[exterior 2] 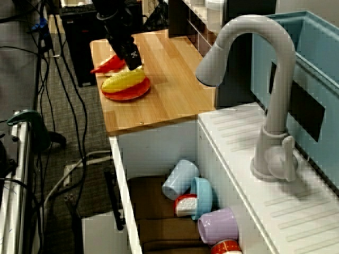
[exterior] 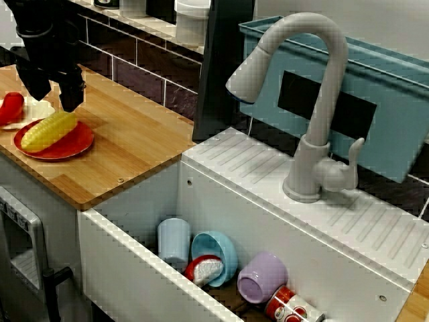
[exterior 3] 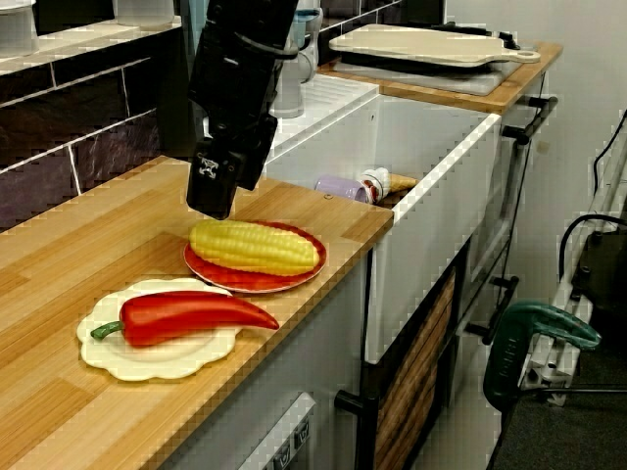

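A yellow corn cob (exterior: 49,131) lies on a red plate (exterior: 70,149) on the wooden counter (exterior: 134,144). My black gripper (exterior: 52,94) hangs just above the cob's far end. It is open, its two fingers (exterior: 70,97) spread with nothing between them. In the view from the counter's end the gripper (exterior 3: 221,191) sits right behind the corn (exterior 3: 255,247), at most barely touching it. A red pepper (exterior 3: 181,315) rests on a cream plate (exterior 3: 118,360) beside the red plate (exterior 3: 260,279). The view along the counter shows the gripper (exterior 2: 131,57) over the corn (exterior 2: 124,80).
A white sink (exterior: 134,268) next to the counter holds a light blue cup (exterior: 173,241), a blue bowl (exterior: 224,251), a purple cup (exterior: 261,278) and a red can (exterior: 288,308). A grey faucet (exterior: 315,107) and a teal bin (exterior: 395,87) stand behind it. A dark post (exterior: 224,67) rises at the counter's corner.
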`<state>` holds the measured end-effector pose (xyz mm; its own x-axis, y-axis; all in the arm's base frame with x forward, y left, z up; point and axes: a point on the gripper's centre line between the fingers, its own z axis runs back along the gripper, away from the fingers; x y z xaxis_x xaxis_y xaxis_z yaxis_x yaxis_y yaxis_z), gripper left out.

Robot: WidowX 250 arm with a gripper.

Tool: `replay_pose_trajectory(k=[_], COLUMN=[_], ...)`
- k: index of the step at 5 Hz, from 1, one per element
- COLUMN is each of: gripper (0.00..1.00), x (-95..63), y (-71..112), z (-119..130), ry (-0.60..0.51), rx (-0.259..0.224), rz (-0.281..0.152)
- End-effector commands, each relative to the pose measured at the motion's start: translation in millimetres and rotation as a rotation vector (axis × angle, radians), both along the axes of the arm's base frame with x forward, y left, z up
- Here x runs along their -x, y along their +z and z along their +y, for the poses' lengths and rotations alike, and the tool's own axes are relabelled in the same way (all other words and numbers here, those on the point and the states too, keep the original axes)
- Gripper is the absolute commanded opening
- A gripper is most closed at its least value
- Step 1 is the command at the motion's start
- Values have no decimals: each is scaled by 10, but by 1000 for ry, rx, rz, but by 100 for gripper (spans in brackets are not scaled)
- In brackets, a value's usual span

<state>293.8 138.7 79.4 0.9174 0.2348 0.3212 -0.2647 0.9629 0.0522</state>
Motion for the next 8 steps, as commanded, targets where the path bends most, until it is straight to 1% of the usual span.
replay_pose_trajectory(k=[1,2,4,5,6,8], gripper=[100,100,100,100,100,100], x=[-157,-215,-349,-354,-363,-435], y=[294,337,423,464,497,674], z=[225,270,328,300,304,365], ry=[37,58,115,193,213,233], rx=[-49,-48,-40,-44,-46,-24], rz=[-66,-77,-125,-173,-189,-220])
